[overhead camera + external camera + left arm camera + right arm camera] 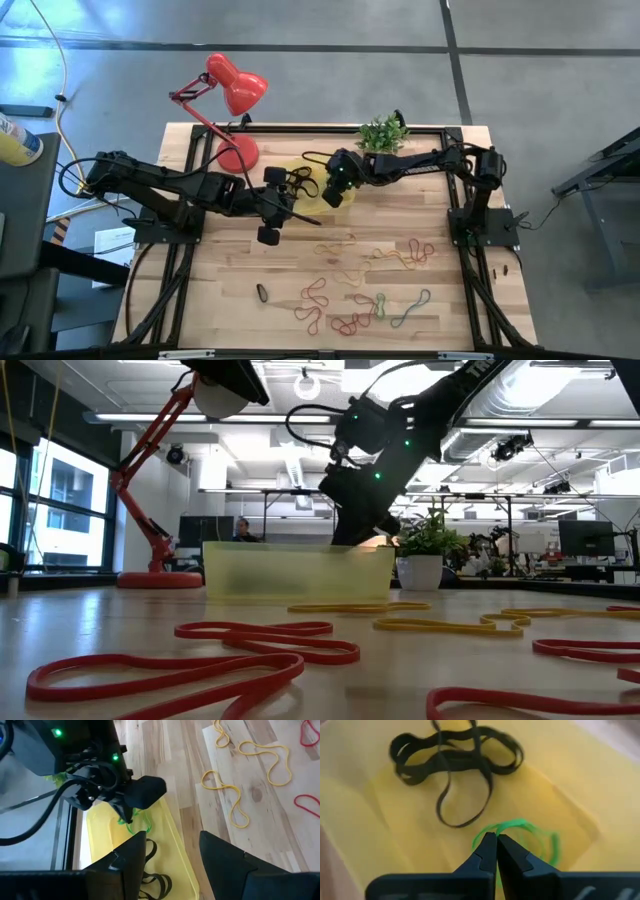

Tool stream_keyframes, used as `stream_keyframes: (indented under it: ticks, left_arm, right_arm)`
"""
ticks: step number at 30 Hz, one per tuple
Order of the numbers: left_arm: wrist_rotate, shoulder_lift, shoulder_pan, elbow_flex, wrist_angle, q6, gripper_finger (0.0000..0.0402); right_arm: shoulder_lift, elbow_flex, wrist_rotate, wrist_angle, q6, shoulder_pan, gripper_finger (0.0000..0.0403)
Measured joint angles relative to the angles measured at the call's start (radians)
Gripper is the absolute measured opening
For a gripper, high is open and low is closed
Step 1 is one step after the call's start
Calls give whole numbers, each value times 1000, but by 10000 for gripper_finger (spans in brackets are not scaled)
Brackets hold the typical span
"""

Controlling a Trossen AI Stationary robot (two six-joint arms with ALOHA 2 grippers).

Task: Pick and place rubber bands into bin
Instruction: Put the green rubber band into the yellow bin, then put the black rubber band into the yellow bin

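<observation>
The right gripper (pixel 496 840) is hanging inside the bin (pixel 360 810), fingers pressed together on 1 green rubber band (pixel 540 832). The left gripper (pixel 172 852) is waiting beside, fingers spread.

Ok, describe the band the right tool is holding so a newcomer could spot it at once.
Find the yellow bin between the red lamp and the potted plant. Over it, the right tool is shut on a thin green rubber band. The other bands in the bin are black.

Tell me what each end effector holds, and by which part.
The right end effector is shut on a green band, pinching one edge of its loop above the bin. The left end effector is open and holds nothing.
</observation>
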Motion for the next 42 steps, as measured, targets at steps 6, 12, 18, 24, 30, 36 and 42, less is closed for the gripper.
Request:
stream_keyframes:
  ticks: [6, 12, 18, 24, 30, 36, 42]
  left_arm:
    - [-22, 0, 0, 0, 0, 2, 172]
    - [-27, 0, 0, 0, 0, 6, 172]
    - [-27, 0, 0, 0, 1, 6, 172]
    - [-27, 0, 0, 0, 1, 6, 172]
    - [-27, 0, 0, 0, 1, 6, 172]
    - [-27, 0, 0, 0, -2, 6, 172]
    - [-27, 0, 0, 0, 0, 22, 172]
  right_arm:
    - [0, 0, -36, 5, 0, -3, 3]
    - [0, 0, -52, 5, 0, -3, 6]
    - [0, 0, -80, 5, -11, -3, 48]
    - [0, 0, -84, 4, 18, -11, 108]
    - [0, 0, -129, 2, 7, -11, 133]
    - [-38, 0, -171, -65, -22, -5, 134]
    - [-154, 0, -151, -148, -101, 31, 135]
